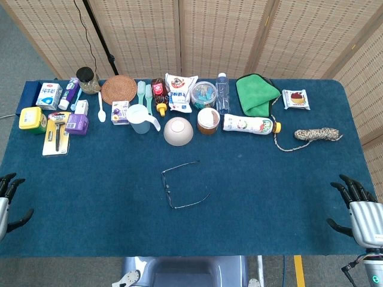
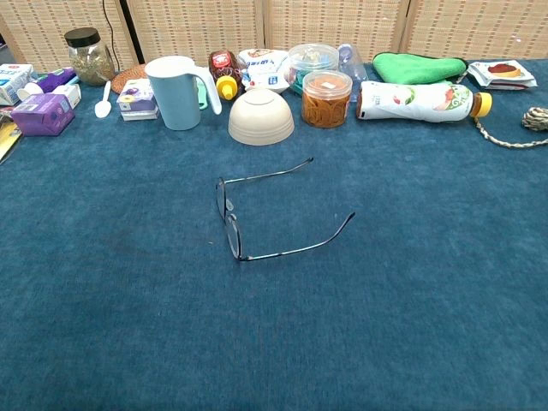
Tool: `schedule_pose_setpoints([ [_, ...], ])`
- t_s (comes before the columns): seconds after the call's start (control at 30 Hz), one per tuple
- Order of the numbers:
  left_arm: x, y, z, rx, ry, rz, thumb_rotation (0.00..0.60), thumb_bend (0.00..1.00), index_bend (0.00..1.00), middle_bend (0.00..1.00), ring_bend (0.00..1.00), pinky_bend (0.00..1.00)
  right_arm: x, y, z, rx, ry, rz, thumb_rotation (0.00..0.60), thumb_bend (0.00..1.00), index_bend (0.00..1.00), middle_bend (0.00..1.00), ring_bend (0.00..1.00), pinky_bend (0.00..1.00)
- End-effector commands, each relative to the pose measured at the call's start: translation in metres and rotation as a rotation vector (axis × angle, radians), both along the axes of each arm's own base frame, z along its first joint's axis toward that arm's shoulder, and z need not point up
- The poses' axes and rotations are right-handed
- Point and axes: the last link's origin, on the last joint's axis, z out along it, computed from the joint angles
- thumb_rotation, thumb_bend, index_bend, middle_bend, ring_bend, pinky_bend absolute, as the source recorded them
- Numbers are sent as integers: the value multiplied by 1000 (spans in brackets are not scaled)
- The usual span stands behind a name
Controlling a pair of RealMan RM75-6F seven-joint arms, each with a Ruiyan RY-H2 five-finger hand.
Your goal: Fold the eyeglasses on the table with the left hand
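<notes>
The left hand (image 1: 9, 200) waits at the table's (image 1: 287, 197) near-left edge, fingers spread and holding nothing, well apart from the glasses (image 1: 179, 185), which lie toward its three o'clock near the middle of the blue cloth. The right hand (image 1: 359, 206) sits at the near-right edge, also released and empty. The glasses rest on their lens rims, both arms unfolded and pointing toward three o'clock, the frame front to the left. At their twelve o'clock stand an upturned bowl (image 1: 178, 131), a cup (image 1: 139, 118) and a jar (image 1: 208, 120), close enough to be knocked by a wide reach. The thin wire frame looks light: a push on one arm would likely slide or spin the glasses on the cloth instead of closing the hinge, and a heavy press could bend the arm or smear a lens.
</notes>
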Motion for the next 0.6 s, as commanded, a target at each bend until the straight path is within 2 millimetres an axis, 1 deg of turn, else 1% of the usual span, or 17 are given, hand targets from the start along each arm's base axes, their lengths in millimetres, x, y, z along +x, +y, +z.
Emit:
schedule_pose_setpoints([
  [0.03, 0, 0, 0, -1, 1, 1, 514, 201, 233, 172, 155, 75, 0, 0, 0, -3, -2, 0, 600, 0, 207, 110, 142, 294],
  [0.37, 1, 0, 1, -6, -2, 6, 514, 201, 236, 172, 158, 75, -1, 1, 2, -9, -3, 6, 600, 0, 207, 110, 142, 293],
  [0.6, 3, 6, 0, -32, -9, -1, 515, 201, 235, 172, 166, 75, -1, 2, 3, -15, -1, 0, 600, 0, 207, 109, 142, 293],
])
